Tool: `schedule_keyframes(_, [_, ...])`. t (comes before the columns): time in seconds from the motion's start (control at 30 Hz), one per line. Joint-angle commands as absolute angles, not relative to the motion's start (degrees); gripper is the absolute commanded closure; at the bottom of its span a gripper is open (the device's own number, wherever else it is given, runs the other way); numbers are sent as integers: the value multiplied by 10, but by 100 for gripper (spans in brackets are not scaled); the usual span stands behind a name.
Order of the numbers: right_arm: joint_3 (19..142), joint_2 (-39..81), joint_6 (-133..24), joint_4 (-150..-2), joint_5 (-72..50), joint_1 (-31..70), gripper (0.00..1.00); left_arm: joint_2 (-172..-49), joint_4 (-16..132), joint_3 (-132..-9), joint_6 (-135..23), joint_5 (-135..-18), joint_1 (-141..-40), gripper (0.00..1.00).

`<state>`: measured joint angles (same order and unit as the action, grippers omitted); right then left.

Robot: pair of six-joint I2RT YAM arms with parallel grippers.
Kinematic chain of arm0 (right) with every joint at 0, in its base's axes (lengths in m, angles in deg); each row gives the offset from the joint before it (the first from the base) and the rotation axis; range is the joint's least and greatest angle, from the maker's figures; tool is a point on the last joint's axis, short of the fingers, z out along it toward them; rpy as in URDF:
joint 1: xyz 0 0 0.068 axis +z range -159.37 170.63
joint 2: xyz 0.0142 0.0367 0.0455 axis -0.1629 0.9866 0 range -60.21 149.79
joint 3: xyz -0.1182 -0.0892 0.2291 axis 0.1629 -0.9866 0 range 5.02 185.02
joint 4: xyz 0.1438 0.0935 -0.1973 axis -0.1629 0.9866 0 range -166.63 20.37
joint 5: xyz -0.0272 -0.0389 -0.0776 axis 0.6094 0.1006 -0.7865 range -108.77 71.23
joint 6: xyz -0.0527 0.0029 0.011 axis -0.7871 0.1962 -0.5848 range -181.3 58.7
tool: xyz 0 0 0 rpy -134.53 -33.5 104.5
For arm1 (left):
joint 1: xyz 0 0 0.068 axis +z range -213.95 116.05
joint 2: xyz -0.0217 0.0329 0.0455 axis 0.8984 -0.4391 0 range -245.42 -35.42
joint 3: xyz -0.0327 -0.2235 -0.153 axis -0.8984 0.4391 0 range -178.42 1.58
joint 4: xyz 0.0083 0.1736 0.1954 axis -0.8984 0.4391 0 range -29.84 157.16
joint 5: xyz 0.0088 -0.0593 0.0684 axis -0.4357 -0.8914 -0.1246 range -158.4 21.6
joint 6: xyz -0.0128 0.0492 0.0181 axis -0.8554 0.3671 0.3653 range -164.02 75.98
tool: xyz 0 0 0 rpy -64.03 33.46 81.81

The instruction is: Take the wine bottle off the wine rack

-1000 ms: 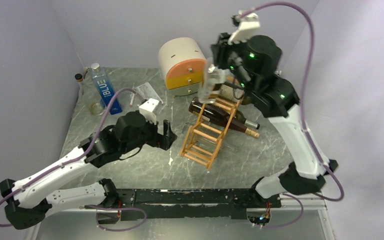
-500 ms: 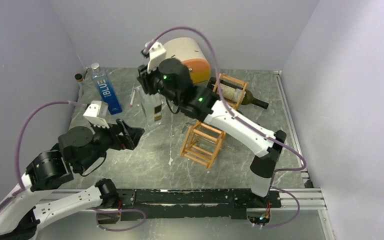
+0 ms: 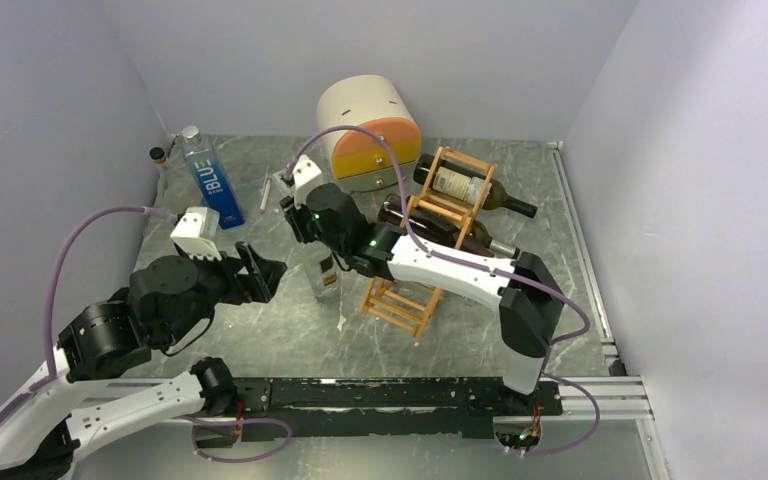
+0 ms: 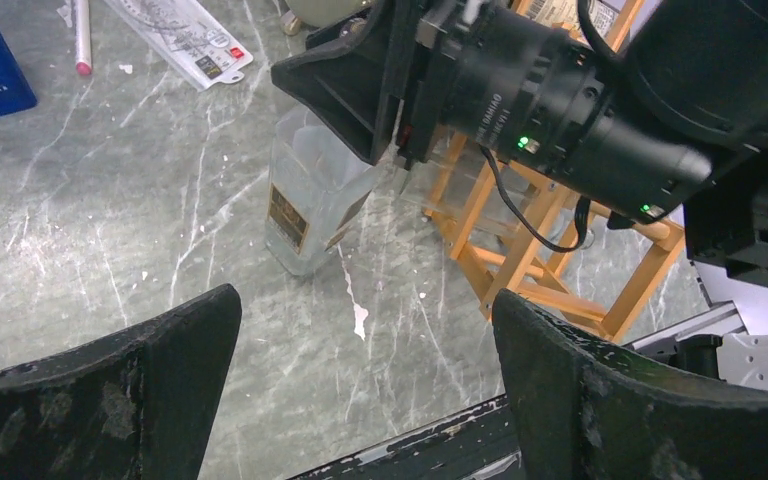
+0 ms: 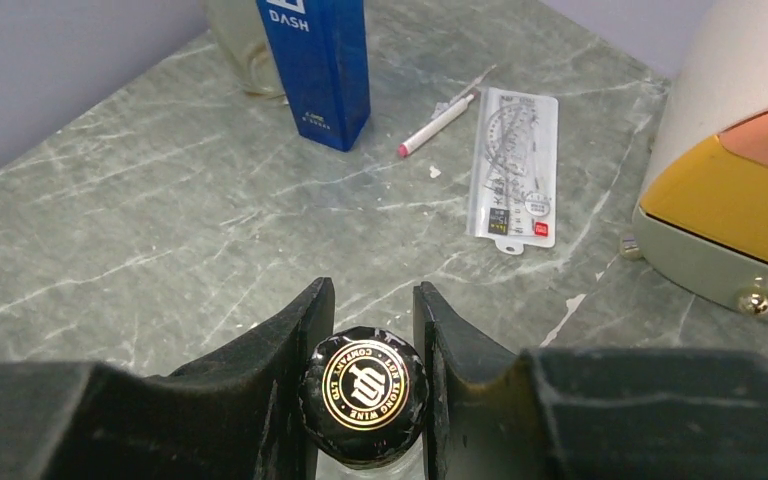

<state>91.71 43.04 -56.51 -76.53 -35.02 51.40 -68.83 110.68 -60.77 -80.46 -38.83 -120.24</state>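
**A:** Where's the wine bottle [image 4: 305,205] now?

**B:** You've got it off the wine rack [image 3: 400,297]. It stands on the table [image 3: 290,335] just left of the rack's near end, not touching it. Its long axis is vertical, black cap [image 5: 363,392] up, base at the marble. Can't tell if it bears weight.

**A:** Grip?

**B:** Your right gripper [image 5: 368,330] is clenched on the neck, one finger each side of the cap. Your left gripper [image 4: 360,330] is spread wide and holds nothing, near the bottle's left side.

**A:** Rack?

**B:** It runs near-left to far-right. Three dark bottles [image 3: 475,190] lie across it, necks pointing right.
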Motion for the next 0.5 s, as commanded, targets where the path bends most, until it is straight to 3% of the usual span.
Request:
schedule_keyframes(0.0, [886,373,-567,-906,-344,525,100,-691,1101,-599,-817,-386,-1199,1])
schedule_keyframes(0.07, [872,372,-562,-906,-342,526,92,-693,1104,-598,-823,-384,-1199,1])
schedule_keyframes(0.33, [874,347,-538,-853,-366,526,43,-742,1118,-637,-815,-379,-1199,2])
schedule_keyframes(0.47, [917,326,-530,-782,-375,526,27,-769,1120,-657,-814,-366,-1199,2])
